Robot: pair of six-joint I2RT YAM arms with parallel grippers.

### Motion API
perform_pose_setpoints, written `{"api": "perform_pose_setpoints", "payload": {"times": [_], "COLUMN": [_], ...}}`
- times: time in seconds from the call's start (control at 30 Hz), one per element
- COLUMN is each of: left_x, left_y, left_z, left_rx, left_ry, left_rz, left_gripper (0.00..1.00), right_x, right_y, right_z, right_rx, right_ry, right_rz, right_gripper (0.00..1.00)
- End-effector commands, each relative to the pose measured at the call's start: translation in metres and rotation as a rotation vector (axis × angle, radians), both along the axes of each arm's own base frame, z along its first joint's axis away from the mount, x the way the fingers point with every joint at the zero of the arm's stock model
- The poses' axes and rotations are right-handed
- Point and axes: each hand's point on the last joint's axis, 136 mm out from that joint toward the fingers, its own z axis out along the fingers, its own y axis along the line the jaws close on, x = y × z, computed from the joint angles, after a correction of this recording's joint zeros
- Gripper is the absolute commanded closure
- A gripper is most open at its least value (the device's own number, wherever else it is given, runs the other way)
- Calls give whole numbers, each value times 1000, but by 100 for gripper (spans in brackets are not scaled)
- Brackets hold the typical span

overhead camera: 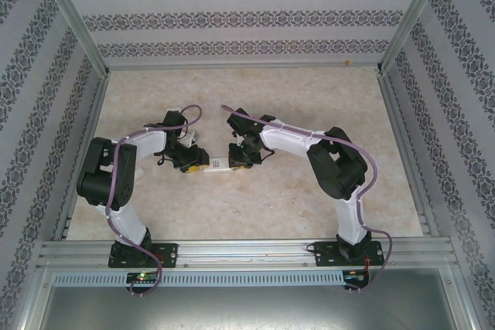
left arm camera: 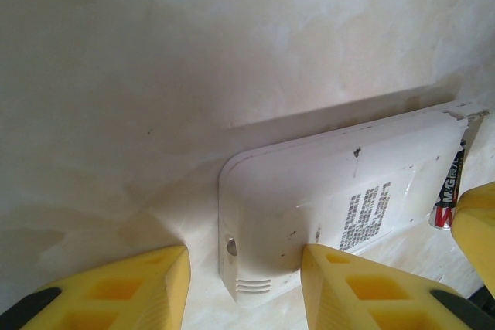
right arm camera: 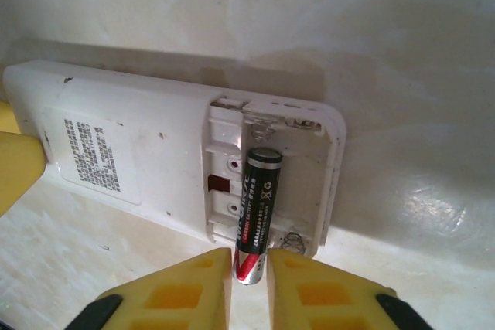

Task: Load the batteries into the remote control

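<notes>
The white remote control (right arm camera: 139, 144) lies back side up on the table, its battery bay uncovered. A black battery (right arm camera: 259, 206) with a red end lies lengthwise in the bay, its far end near a spring. My right gripper (right arm camera: 250, 259) is closing on its near end, which sticks out past the remote's edge. From above, both grippers meet at the remote (overhead camera: 219, 165), with the left gripper (overhead camera: 195, 163) on one side and the right gripper (overhead camera: 237, 158) on the other. The left gripper (left arm camera: 246, 260) straddles the remote's (left arm camera: 309, 183) other end. One finger (left arm camera: 348, 284) touches its side and the other stands slightly off.
Patterned walls (overhead camera: 46, 98) and metal posts fence in the marbled table (overhead camera: 255, 206) on three sides. An aluminium rail (overhead camera: 247, 253) carrying both arm bases runs along the near edge. Bare table lies behind and in front of the grippers.
</notes>
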Motion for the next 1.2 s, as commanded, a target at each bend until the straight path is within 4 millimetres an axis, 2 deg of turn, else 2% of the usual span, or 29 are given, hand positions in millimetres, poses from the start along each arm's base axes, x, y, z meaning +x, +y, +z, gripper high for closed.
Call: {"api": "perform_pose_setpoints", "payload": {"times": [0.0,0.43,0.7,0.87,0.97,1.07,1.13,1.17], "left_x": [-3,-5,-5,-5,-3,1,6,9], "left_y": [-22,-21,-20,-19,-18,-17,-14,-13], "left_z": [-9,-10,-11,-10,-8,0,8,12], "left_rx": [-74,-71,-61,-55,-48,-35,-16,-8], "left_ry": [5,3,2,-4,-12,-31,-59,-73], "left_rz": [-57,-58,-66,-72,-72,-69,-65,-63], "left_gripper": [56,56,56,56,56,53,47,45], "right_x": [-3,14,21,17,19,34,45,49], "right_y": [-1,1,2,8,11,6,-9,-17], "right_z": [0,-16,-37,-46,-25,25,56,64], "right_rx": [-19,-46,-90,-98,-68,-22,-13,-17], "right_ry": [-6,-24,-38,-31,-50,-128,-176,-192], "right_rz": [1,-4,26,50,44,-2,-63,-87], "right_gripper": [82,86,87,87,87,81,73,71]}}
